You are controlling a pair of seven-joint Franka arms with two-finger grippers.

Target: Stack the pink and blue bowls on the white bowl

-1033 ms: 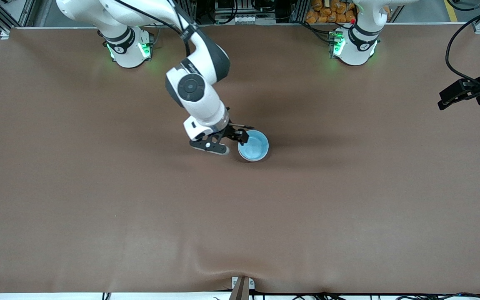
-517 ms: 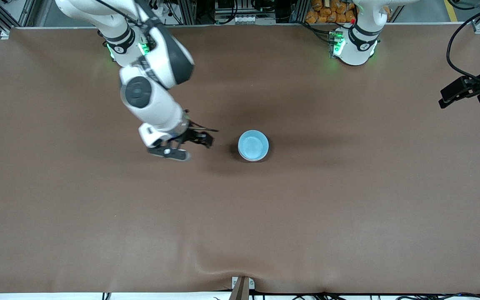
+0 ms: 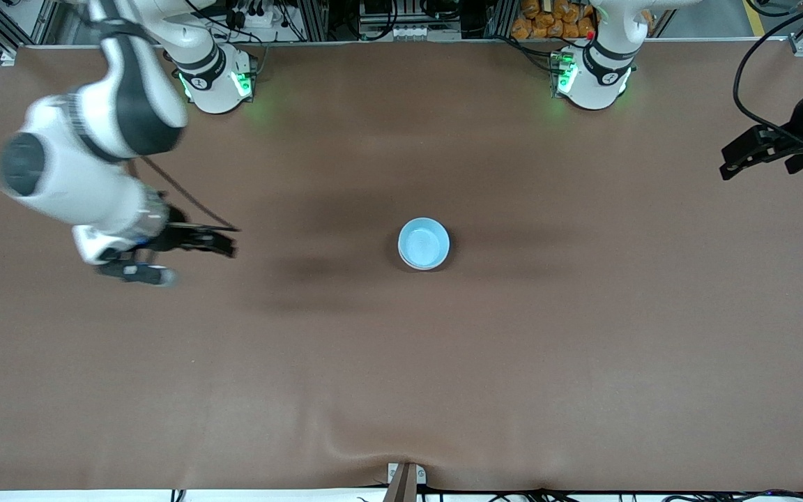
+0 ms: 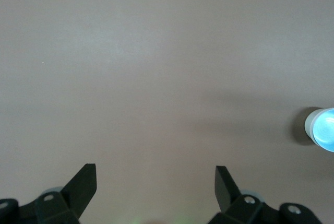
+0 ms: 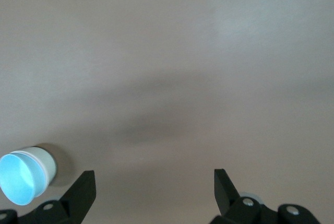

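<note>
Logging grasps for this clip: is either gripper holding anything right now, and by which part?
Nothing is held. The right gripper and left gripper are both open and empty; the blue bowl sits untouched on the stack.

The table point(image 3: 401, 362) is covered in plain, unpatterned brown. The bowl stack point(image 3: 424, 243) shows a light sky-blue inside with a pale, whitish outer wall and no pattern. The right gripper point(image 3: 185, 254) is black, on a white arm with dark grey joints. The left gripper point(image 3: 771, 150) is black too. Both arm bases are white and glow green.
</note>
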